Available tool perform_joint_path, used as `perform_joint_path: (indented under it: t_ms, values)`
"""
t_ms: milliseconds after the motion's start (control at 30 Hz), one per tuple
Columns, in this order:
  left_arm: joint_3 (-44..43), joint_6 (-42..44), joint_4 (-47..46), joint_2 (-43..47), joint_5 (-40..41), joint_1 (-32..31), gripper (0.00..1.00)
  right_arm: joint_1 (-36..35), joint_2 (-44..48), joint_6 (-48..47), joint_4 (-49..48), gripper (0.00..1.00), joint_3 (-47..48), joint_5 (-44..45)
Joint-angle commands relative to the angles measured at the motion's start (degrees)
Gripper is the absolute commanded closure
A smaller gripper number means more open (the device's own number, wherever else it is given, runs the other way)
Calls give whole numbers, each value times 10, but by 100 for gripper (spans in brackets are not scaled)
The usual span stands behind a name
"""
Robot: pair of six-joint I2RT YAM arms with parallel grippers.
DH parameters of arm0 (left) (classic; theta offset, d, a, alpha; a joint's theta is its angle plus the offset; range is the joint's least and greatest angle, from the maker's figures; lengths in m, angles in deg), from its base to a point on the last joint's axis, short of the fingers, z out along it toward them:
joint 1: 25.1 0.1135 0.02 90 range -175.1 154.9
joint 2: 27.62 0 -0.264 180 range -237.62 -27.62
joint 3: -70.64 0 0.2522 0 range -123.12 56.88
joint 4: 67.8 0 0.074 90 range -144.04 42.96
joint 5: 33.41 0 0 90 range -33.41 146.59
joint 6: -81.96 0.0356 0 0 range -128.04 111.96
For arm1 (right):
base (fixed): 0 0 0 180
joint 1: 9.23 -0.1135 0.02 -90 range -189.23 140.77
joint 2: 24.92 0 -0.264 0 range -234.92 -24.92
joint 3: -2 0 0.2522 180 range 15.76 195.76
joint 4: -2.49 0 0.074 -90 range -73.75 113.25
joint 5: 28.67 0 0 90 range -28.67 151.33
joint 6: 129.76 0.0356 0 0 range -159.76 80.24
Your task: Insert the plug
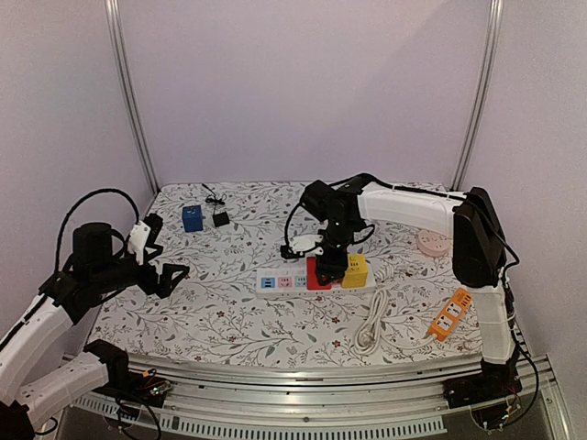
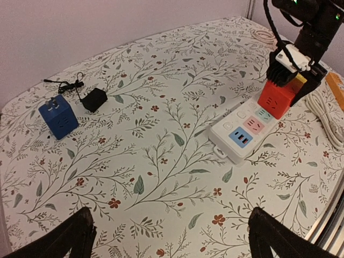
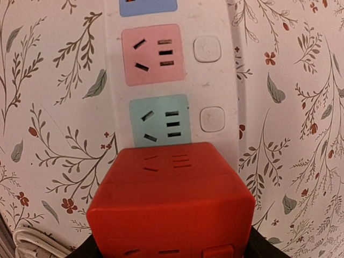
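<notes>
- While the right fingers (image 3: 257, 248) clamp the red cube plug (image 3: 169, 199) over the power strip (image 3: 215, 70), just beyond the teal socket (image 3: 159, 121), keep it upright and press straight down.
- Beware the yellow cube (image 1: 355, 269) alongside.
- The left fingers (image 2: 70, 236) stand wide, empty, above the counter (image 2: 172, 215).

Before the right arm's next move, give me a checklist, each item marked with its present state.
1. Right gripper shut on the red cube plug: ok.
2. Red cube plug over the power strip, beside the teal socket: ok.
3. Plug's prongs fully seated: cannot tell, hidden under the cube.
4. Yellow cube touching the red one or apart: cannot tell.
5. Left gripper open, away from the strip: ok.
</notes>
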Motion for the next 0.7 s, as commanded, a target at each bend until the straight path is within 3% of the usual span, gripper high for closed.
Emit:
perform_joint_path:
  t_ms: [0, 100, 267, 600, 633, 667]
  values:
    - [13, 6, -12, 4, -5, 9, 1, -1, -90, 21, 0, 100, -51, 80]
    - [12, 6, -12, 5, -7, 9, 1, -1, -86, 26, -1, 91, -55, 83]
    - [11, 6, -11, 7, -8, 9, 1, -2, -59, 30, -10, 52, -46, 72]
    - [13, 13, -7, 16, -21, 15, 1, -25, -14, 25, -39, 34, -14, 81]
    - [13, 13, -7, 18, -21, 16, 0, -26, -12, 27, -42, 27, -12, 80]
    - [13, 15, -8, 20, -22, 17, 0, -26, -7, 29, -46, 10, -11, 79]
